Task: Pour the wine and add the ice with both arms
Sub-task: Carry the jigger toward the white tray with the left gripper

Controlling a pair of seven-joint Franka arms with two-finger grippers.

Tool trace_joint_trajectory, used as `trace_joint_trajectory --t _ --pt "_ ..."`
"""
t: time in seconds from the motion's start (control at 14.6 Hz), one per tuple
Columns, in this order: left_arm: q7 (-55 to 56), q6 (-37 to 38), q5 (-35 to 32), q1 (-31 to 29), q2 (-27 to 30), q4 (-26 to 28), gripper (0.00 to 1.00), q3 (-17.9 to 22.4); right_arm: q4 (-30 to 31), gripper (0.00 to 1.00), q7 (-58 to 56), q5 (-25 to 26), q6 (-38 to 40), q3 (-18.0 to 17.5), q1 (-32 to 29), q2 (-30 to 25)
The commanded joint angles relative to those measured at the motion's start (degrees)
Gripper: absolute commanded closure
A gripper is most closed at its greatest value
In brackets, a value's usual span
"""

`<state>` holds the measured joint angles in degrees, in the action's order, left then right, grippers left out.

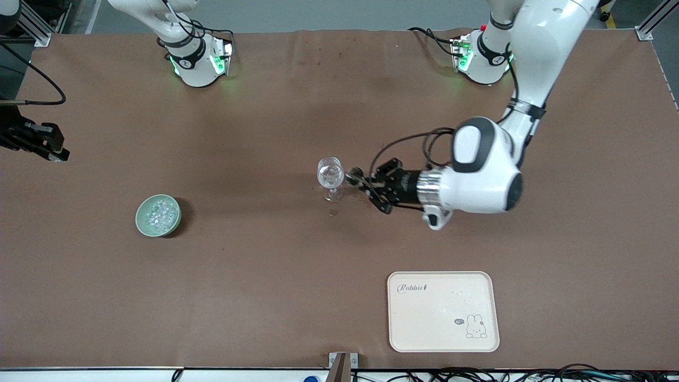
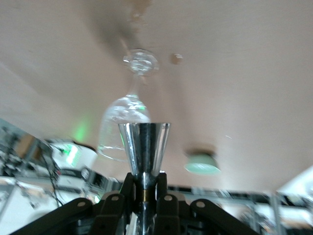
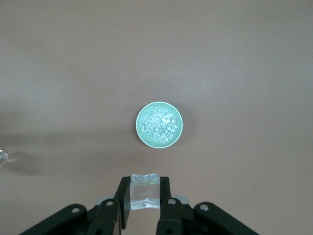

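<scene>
A clear stemmed glass [image 1: 330, 175] stands upright mid-table; it also shows in the left wrist view [image 2: 124, 122]. My left gripper [image 1: 371, 183] is shut on the stem of a shiny metal jigger [image 1: 354, 174], lying level with its mouth close beside the glass bowl. In the left wrist view the fingers [image 2: 145, 183] clamp the jigger [image 2: 144, 144]. The ice [image 1: 159, 213] fills a pale green bowl [image 1: 144, 225] toward the right arm's end. My right gripper [image 3: 145, 188] is high over the bowl [image 3: 141, 133], shut on one clear ice cube [image 3: 145, 192].
A cream rabbit tray [image 1: 443, 311] lies near the front edge, toward the left arm's end. A small brown spot [image 1: 333, 213] marks the cloth just in front of the glass. A black part of the right arm's hand [image 1: 37, 140] shows at the view's edge.
</scene>
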<state>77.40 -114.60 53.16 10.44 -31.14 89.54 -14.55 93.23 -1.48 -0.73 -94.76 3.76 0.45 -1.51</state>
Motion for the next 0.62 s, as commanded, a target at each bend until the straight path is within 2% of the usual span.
trace_joint_trajectory --t 0.0,0.14,0.34,0.55 --pt "-4.0 0.2 6.9 -6.7 -3.5 -3.4 0.99 -0.7 0.6 0.92 0.0 0.6 0.1 0.3 0.6 -0.9" --pt "-4.0 0.2 10.4 -10.0 -7.5 -7.4 0.99 -0.7 0.6 0.92 0.0 0.6 -0.1 0.3 0.6 -0.9" --pt "-4.6 0.0 18.9 -14.0 -13.5 -13.1 0.99 -0.5 0.7 0.92 0.2 0.6 0.0 0.2 0.7 -0.9" --pt "-6.7 -1.9 22.0 -15.7 -17.5 -16.1 0.99 0.0 0.8 0.93 2.4 0.6 0.3 0.1 3.6 -0.9"
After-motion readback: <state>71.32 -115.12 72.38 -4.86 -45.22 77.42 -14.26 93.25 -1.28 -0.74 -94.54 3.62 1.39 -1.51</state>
